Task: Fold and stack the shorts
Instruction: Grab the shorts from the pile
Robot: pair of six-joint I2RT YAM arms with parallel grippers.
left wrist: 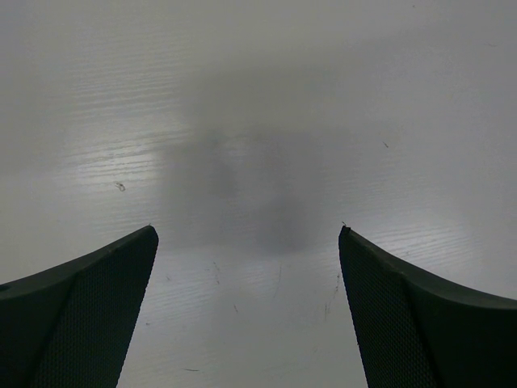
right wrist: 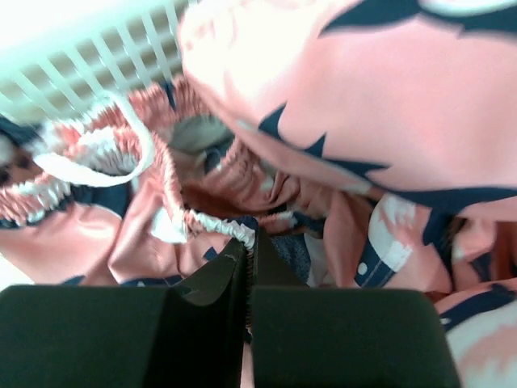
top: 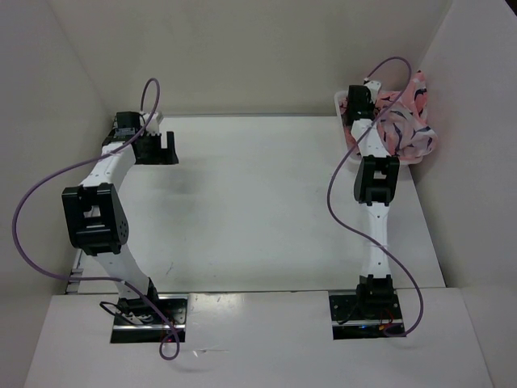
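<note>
Salmon-pink shorts point(top: 408, 121) with navy and white fish shapes lie heaped in a white mesh basket point(top: 342, 103) at the table's far right corner. My right gripper point(top: 358, 99) reaches into the basket. In the right wrist view the right gripper point(right wrist: 250, 238) is shut on the gathered waistband of the shorts point(right wrist: 388, 105), with a sliver of pink fabric between the jaws. My left gripper point(top: 157, 147) is open and empty over bare table at the far left. In the left wrist view the left gripper point(left wrist: 249, 230) has only white table between its fingers.
White walls enclose the table on the left, back and right. The basket's mesh wall point(right wrist: 105, 56) shows behind the fabric. Purple cables loop off both arms. A white drawstring point(right wrist: 105, 166) loops across the fabric.
</note>
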